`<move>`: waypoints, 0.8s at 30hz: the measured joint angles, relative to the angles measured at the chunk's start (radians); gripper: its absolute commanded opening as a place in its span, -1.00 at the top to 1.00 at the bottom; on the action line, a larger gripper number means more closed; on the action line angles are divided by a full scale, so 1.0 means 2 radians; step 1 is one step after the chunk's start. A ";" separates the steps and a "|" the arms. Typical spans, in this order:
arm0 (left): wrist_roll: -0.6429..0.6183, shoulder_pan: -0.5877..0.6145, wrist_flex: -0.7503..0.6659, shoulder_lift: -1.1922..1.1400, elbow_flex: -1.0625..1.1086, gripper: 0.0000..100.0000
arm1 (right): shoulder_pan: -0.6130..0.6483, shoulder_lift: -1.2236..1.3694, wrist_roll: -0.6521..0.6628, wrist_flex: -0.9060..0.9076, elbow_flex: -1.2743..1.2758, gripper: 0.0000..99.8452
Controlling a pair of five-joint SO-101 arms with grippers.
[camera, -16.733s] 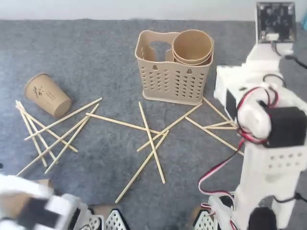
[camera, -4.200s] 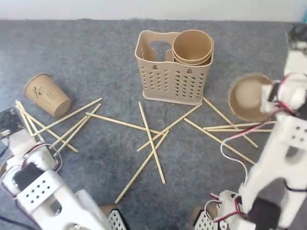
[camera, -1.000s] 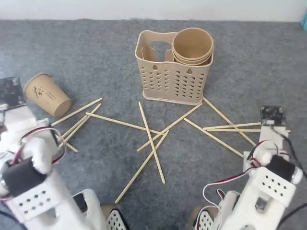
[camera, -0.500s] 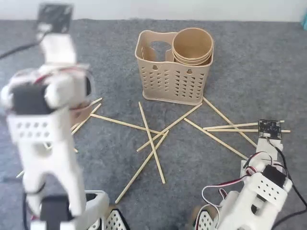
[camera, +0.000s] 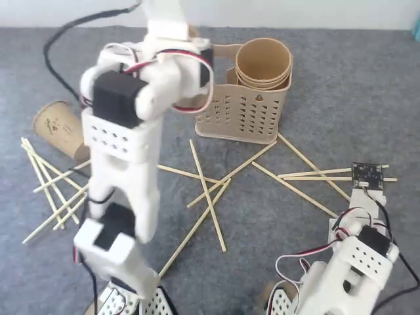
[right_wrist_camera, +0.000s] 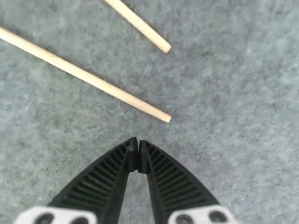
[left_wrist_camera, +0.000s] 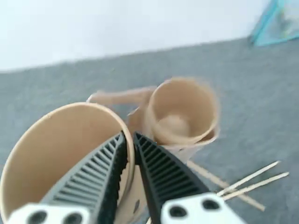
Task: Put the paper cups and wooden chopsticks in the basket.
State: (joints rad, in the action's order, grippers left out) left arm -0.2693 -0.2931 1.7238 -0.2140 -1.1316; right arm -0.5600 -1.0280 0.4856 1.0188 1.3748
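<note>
From the high view, your main risk is a blind drop. The white left arm [camera: 131,131] stands across the near left side of the tan perforated plastic basket [camera: 246,108] and hides that half. From here you cannot judge whether the cup it carries is over the opening or over the rim. Released off-centre, it could catch the wall, tip out, or shove the light basket along the grey felt-covered table [camera: 341,85]. The brown stacked cups [camera: 264,60] sit nested and upright in the basket's right side. A printed brown paper lying cup [camera: 54,125] rests on its side well to the basket's left. Pale wooden chopsticks [camera: 207,184] lie scattered and crossing in front of the basket. In the left wrist view, the left tool [left_wrist_camera: 128,140] is pinched narrow on one wall of the held cup [left_wrist_camera: 56,158], a smooth brown paper cup with its mouth open to the camera. One jaw is inside the rim and one outside. So thin a grip may let the cup swivel or crease. The basket lies just beyond it. In the right wrist view, the right tool [right_wrist_camera: 138,148] has its tips together with nothing between them. It hangs over bare table off the basket's near right, just short of a chopstick's blunt end. A thin round stick lying flat could roll away from the jaws.
</note>
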 measured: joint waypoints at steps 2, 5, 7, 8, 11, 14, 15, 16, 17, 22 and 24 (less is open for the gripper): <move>-0.002 -0.014 0.000 -0.027 -0.056 0.98 | 0.000 0.000 0.000 -0.005 0.005 0.98; -0.030 -0.025 -0.018 -0.061 -0.115 0.98 | 0.000 0.000 0.000 -0.005 0.008 0.98; -0.053 -0.028 -0.045 -0.079 -0.130 0.98 | 0.000 0.000 0.000 -0.005 0.008 0.98; -0.061 -0.028 -0.059 -0.087 -0.134 0.98 | 0.000 0.000 0.000 -0.005 0.008 0.98; -0.068 -0.031 -0.096 -0.101 -0.137 0.98 | 0.000 0.000 0.000 -0.005 0.008 0.98; -0.068 -0.045 -0.123 -0.105 -0.139 0.98 | 0.000 0.000 0.000 -0.005 0.008 0.98; -0.060 -0.051 -0.136 -0.105 -0.139 0.98 | 0.000 0.000 0.000 -0.005 0.008 0.98; -0.048 -0.058 -0.150 -0.107 -0.139 0.98 | 0.000 0.000 0.000 -0.005 0.008 0.98; -0.035 -0.066 -0.166 -0.111 -0.139 0.98 | 0.000 0.000 0.000 -0.005 0.008 0.98; 0.029 -0.096 -0.209 -0.137 -0.124 0.98 | 0.000 0.000 0.000 -0.005 0.008 0.98; 0.039 -0.098 -0.211 -0.156 -0.117 0.98 | 0.000 0.000 0.000 -0.005 0.008 0.98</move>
State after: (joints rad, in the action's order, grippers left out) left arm -0.1910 -0.4895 1.3019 -0.5255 -1.3648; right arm -0.5600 -1.0280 0.4856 1.0081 1.3901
